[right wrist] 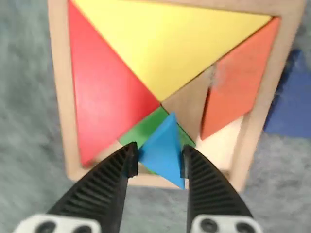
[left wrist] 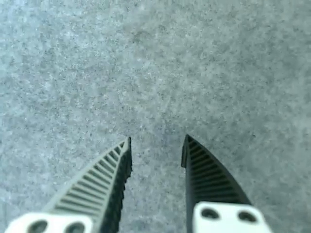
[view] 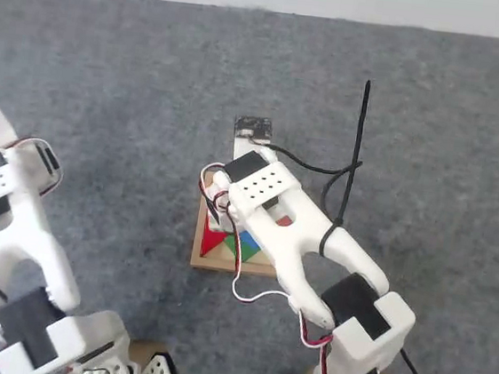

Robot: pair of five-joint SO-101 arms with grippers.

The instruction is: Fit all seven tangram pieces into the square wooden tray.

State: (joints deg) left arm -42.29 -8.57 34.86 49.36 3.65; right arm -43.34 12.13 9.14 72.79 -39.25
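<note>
**Blue triangle poised over the tray**

The right claw (right wrist: 158, 151) grasps the blue triangle (right wrist: 163, 145) just above the wooden tray (right wrist: 58, 97), over the green piece (right wrist: 146, 128). It probably needs shifting toward the bare floor beside the red piece (right wrist: 233, 82), edges aligned, before letting go. The right wrist view reveals those gaps and a dark blue piece (right wrist: 291, 97) outside the rim; in the high view the arm (view: 290, 227) hides most of the tray. The left claw (left wrist: 157, 139) hangs released over the grey tabletop (left wrist: 146, 58).
</note>
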